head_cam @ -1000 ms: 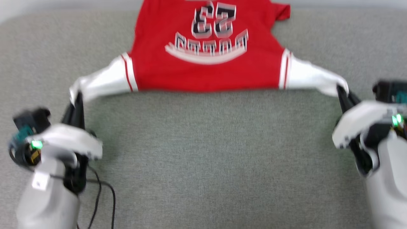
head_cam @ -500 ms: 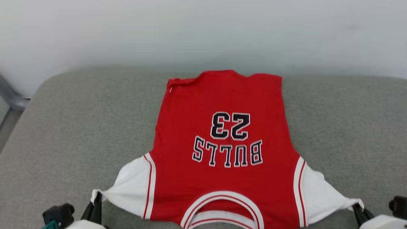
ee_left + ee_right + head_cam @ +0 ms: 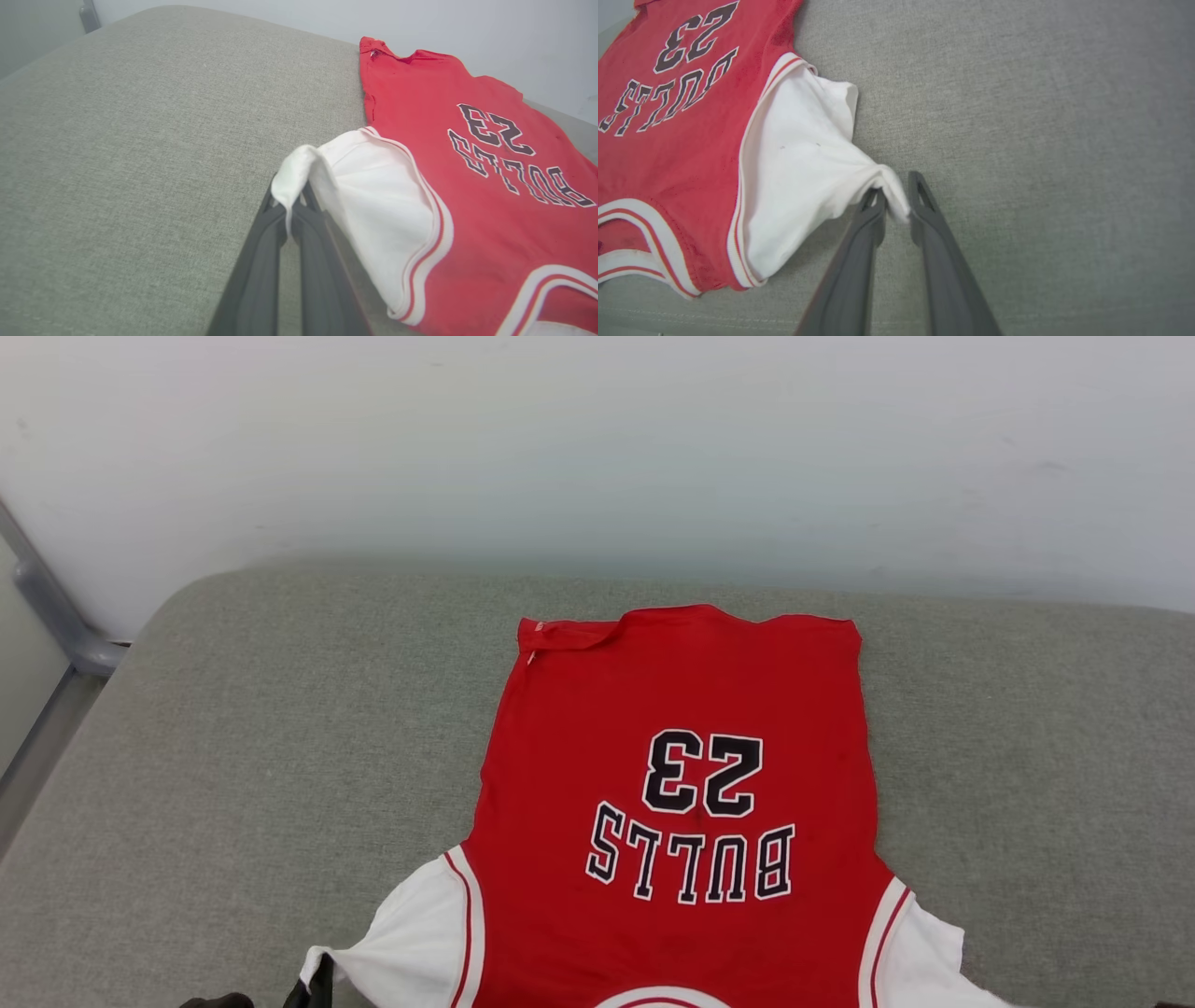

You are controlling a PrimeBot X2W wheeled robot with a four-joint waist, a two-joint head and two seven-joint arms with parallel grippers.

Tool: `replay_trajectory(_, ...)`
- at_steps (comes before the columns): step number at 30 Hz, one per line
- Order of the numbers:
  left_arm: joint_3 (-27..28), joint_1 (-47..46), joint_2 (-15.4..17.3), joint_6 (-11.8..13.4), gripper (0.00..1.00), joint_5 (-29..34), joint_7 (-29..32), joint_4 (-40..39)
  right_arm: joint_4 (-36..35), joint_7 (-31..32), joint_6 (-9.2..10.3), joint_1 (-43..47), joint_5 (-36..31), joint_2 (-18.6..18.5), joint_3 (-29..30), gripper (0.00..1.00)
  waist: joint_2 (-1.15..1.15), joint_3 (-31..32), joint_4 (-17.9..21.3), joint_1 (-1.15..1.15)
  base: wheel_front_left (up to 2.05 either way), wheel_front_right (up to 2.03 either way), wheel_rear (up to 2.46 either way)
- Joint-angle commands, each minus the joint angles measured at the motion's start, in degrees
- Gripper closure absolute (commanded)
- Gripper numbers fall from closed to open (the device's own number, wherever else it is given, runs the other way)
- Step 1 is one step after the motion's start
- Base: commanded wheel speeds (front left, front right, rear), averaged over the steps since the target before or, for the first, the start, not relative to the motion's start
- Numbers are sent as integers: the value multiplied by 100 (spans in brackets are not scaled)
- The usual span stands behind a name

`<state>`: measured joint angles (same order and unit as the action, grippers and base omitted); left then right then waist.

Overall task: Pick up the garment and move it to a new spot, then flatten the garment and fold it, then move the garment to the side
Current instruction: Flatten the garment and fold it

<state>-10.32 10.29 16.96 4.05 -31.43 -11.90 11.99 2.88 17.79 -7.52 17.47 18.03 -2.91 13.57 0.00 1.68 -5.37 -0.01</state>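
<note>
On the grey cushion, left gripper pinches the garment; right gripper barely parted.

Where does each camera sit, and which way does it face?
Head view: from the head, forward and down at the red jersey T-shirt on the grey fabric cushion; left gripper at bottom edge.
Left wrist view: along the left gripper, shut on a white sleeve.
Right wrist view: along the right gripper, slightly parted at the other sleeve.
All share the BULLS 23 print.
</note>
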Motion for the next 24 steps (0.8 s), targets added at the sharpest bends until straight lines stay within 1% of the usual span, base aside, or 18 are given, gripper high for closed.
replay_trajectory(1, -53, 23, 2, 40, 100, 64, 12, -135, -133, -226, 5, -213, -31, -4, -12, 0, 0, -21, -34, 1, 0, 0, 0)
replay_trajectory(4, -143, -45, 12, 70, 100, 151, 61, -340, -150, -586, 5, -540, -150, -1, 87, 0, 0, -66, -89, 1, 0, 0, 0)
replay_trajectory(7, -205, -157, 51, 69, 100, 218, 109, -538, 26, -807, 5, -1090, -318, 0, 215, 0, 0, -165, -173, 1, 0, 0, 0)
replay_trajectory(10, -301, -306, 56, 56, 100, 293, 139, -768, 296, -843, 5, -1846, -553, -15, 308, 0, 0, -423, -270, 1, 0, 0, 0)
replay_trajectory(11, -301, -306, 56, 56, 100, 293, 139, -768, 296, -843, 5, -1846, -553, -15, 308, 0, 0, -423, -270, 1, 0, 0, 0)
replay_trajectory(15, -400, -628, 3, 9, 100, 373, 110, -1051, 874, -738, 5, -3024, -692, -235, 363, 0, 0, -928, -443, 1, 0, 0, 0)
replay_trajectory(18, -475, -918, -64, -40, 100, 422, 53, -1160, 1409, -474, 4, -3969, -735, -437, 385, 0, 0, -1336, -608, 1, 0, 0, 0)
replay_trajectory(20, -519, -1095, -111, -92, 100, 459, 1, -1194, 1810, -155, 4, -4550, -774, -597, 358, 0, 0, -1556, -707, 1, 0, 0, 0)
replay_trajectory(24, -590, -1446, -223, -200, 100, 504, -105, -1273, 2515, 906, 4, -5728, -881, -922, 353, 0, 0, -2060, -922, 1, 0, 0, 0)
